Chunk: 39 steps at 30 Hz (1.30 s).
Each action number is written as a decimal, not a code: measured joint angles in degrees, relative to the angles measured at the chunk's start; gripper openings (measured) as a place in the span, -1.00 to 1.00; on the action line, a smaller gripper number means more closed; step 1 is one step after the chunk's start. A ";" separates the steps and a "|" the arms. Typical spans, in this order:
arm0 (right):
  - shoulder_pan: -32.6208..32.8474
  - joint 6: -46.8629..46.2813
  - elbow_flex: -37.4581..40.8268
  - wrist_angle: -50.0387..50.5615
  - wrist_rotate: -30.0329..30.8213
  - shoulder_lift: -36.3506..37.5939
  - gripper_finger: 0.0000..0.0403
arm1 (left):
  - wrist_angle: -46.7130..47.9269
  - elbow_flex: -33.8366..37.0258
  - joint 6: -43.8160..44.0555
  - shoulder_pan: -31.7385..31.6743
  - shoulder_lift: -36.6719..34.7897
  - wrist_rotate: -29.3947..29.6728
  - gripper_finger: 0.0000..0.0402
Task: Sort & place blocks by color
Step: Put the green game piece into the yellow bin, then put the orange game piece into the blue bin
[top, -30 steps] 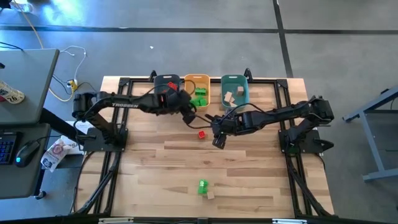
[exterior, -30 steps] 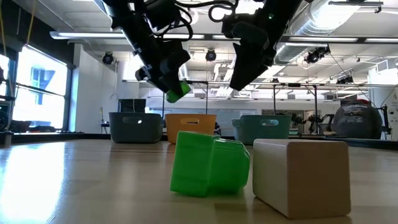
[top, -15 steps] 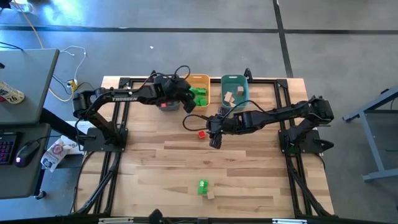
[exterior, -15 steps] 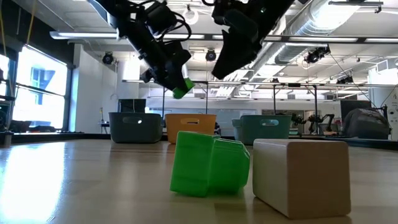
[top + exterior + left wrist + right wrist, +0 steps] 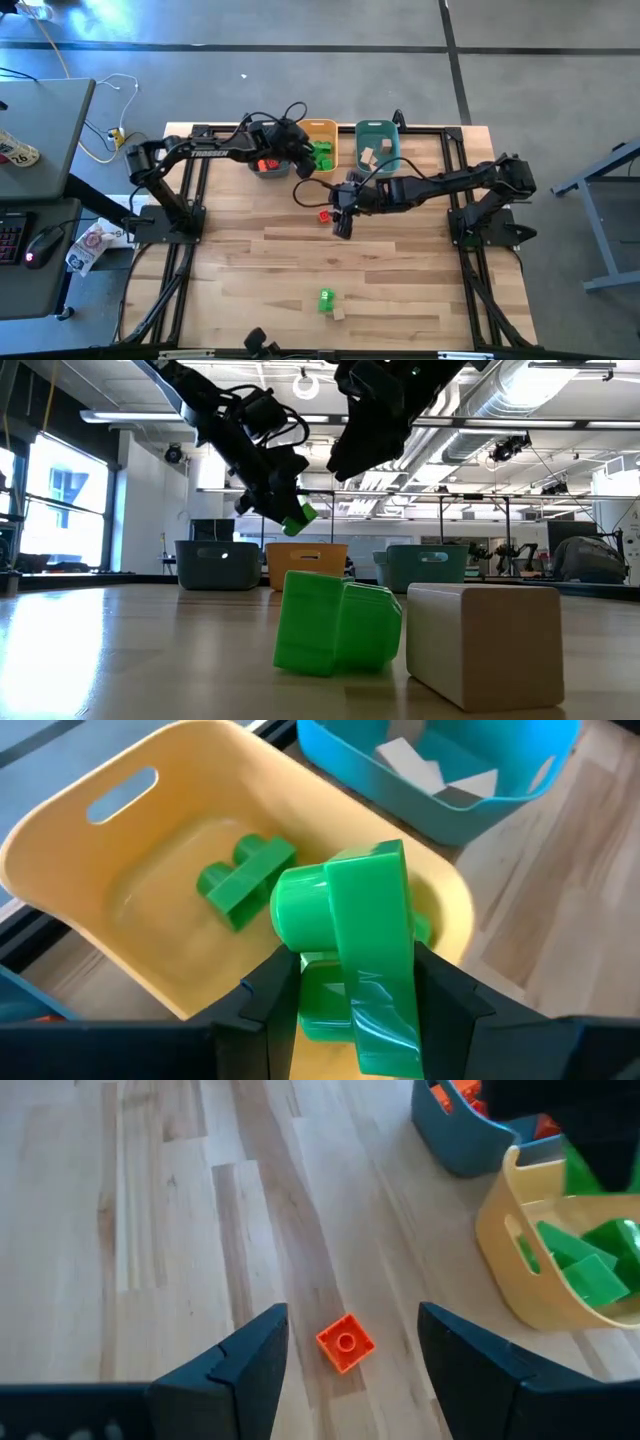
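Green blocks (image 5: pixel 240 880) in yellow bin (image 5: pixel 90 840), tan in teal bin (image 5: pixel 520 795)

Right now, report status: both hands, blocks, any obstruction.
Left hand shut on green block, above yellow bin. Right hand open, over red block on table. Nothing in the way.

Three bins stand in a row along the table's (image 5: pixel 400 280) far edge: the left bin (image 5: pixel 268 168), the middle bin (image 5: pixel 322 131) and the right bin (image 5: pixel 378 130). One loose block (image 5: pixel 324 215) lies in front of the middle bin. Near the front edge, two blocks (image 5: pixel 327 299) lie side by side.
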State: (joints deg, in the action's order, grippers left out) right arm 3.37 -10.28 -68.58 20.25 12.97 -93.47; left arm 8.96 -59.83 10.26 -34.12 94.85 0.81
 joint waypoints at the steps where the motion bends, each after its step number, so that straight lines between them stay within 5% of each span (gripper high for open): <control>1: 0.05 -0.11 0.00 -0.03 -0.27 0.00 0.05 | -0.10 0.00 0.00 -0.04 0.12 0.01 -0.36; 18: 0.14 0.96 0.02 1.92 -6.33 -3.87 0.05 | 0.21 0.00 0.22 -0.36 0.24 0.01 -0.03; 39: -0.19 22.96 0.07 -1.95 -8.94 -8.22 0.05 | 9.50 0.11 -2.34 -1.16 -7.36 -2.14 0.05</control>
State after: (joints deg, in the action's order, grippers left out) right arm 3.18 12.68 -68.51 18.29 4.04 -101.69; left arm 18.45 -59.72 7.92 -35.29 87.50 -1.32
